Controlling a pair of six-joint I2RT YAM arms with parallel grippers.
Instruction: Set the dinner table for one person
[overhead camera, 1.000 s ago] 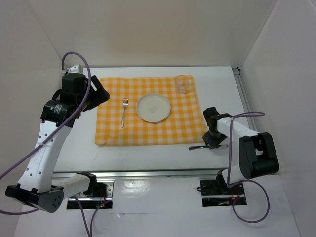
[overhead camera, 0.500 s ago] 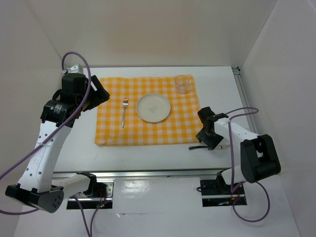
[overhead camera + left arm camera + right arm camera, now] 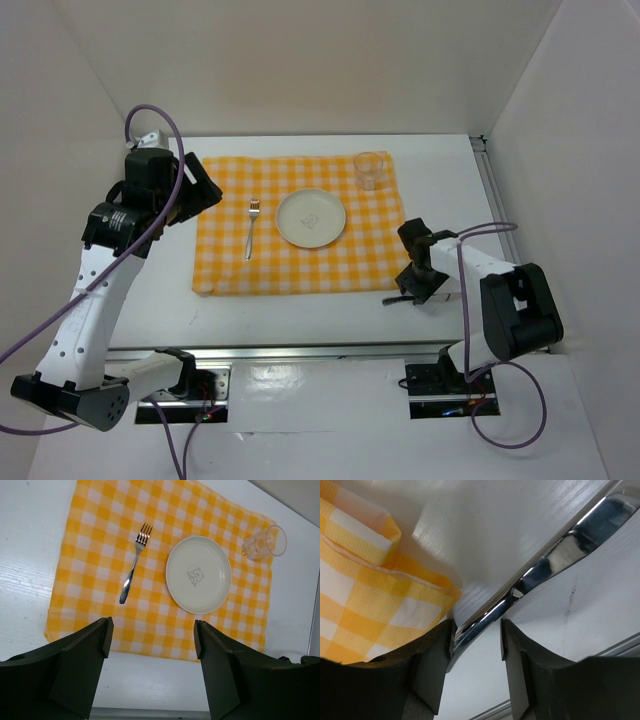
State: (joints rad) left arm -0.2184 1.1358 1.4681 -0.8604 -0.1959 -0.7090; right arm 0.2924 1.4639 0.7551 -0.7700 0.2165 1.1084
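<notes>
Silver utensil (image 3: 555, 555) lies inside parted right gripper (image 3: 476, 630)

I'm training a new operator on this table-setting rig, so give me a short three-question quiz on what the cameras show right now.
1. True or false: seen from the top camera, the fork lies to the right of the plate.
2. Where does the glass stand? A) on the plate B) at the far right corner of the checked cloth C) on bare tabletop
3. Short answer: what lies between the fingers of the right gripper?
Key: 1 false, it lies to the left. 2 B. 3 a shiny metal utensil on the white dinner table, beside the cloth's corner.
</notes>
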